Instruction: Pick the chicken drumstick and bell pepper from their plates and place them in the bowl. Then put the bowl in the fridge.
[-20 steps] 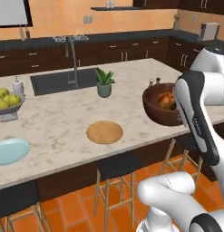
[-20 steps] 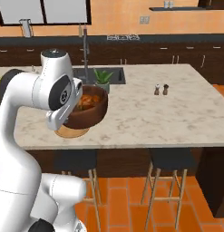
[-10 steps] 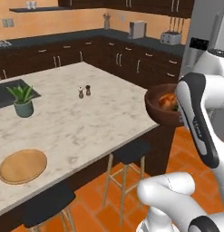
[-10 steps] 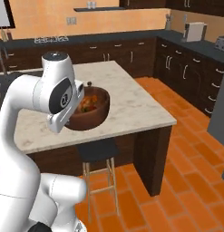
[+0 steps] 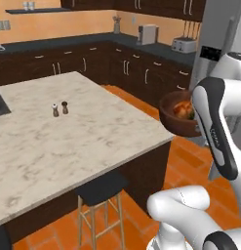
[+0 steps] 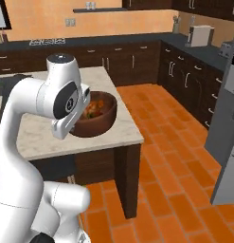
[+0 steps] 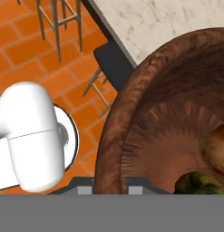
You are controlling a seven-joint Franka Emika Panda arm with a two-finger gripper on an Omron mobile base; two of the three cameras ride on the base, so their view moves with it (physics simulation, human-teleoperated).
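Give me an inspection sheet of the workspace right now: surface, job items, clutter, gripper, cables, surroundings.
Surface: marble island counter, one corner beside the arm.
Job's things: brown bowl carried in the air, food inside; orange-brown drumstick and something green showing. Fridge at the right edge, door open.
Clutter: salt and pepper shakers on the island.
Gripper: gripper shut on the bowl rim.
Cables: nothing seen.
Surroundings: stool under the island, dark cabinets, toaster on the back counter, orange tile floor.

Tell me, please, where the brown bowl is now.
The bowl hangs in the gripper, off the island counter's end in the left base view, with the fridge at right.
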